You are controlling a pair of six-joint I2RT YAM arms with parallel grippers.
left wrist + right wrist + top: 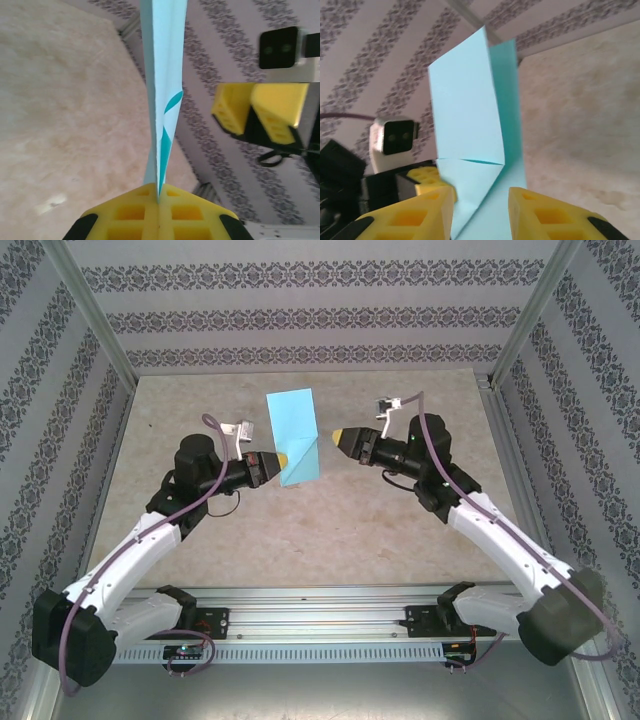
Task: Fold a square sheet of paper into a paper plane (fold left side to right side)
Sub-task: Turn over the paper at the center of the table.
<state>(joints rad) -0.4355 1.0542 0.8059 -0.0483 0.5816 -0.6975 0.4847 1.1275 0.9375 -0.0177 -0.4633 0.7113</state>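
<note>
Left gripper (283, 458) is clamped hard, jaws together on the near end of the square sheet of paper (297, 430). The light-blue sheet is creased and doubled over, held up roughly flat over the middle of the table (300, 550) and reaching toward the far side. Right gripper (340, 437) sits just right of it, jaws apart, holding nothing.

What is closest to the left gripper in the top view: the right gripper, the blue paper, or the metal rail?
1. The blue paper, pinched in the left gripper.
2. The right gripper, just across the paper, rightward.
3. The metal rail, at the near edge.
</note>
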